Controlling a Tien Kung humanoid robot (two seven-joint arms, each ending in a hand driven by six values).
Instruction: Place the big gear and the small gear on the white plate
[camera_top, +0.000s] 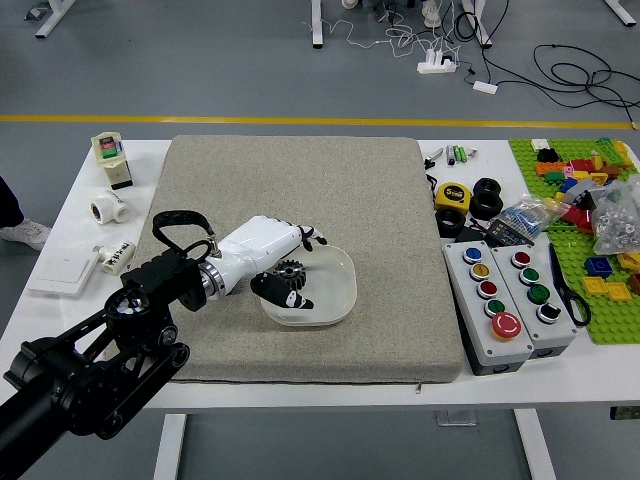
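Dark gear (290, 272) sits on the left part of your white plate (338, 290), just below the frame's center. Your left hand (250, 249) reaches in from the lower left, its fingers stretched wide apart from the thumb around the gear, gripping nothing.

dark gear (291, 270): round, toothed rim, partly hidden; seen over the left part of the white plate (332, 285), contact not discernible | white plate: shallow, rounded square with raised rim; laid flat, face up, on the grey-beige mat, its left side partly covered
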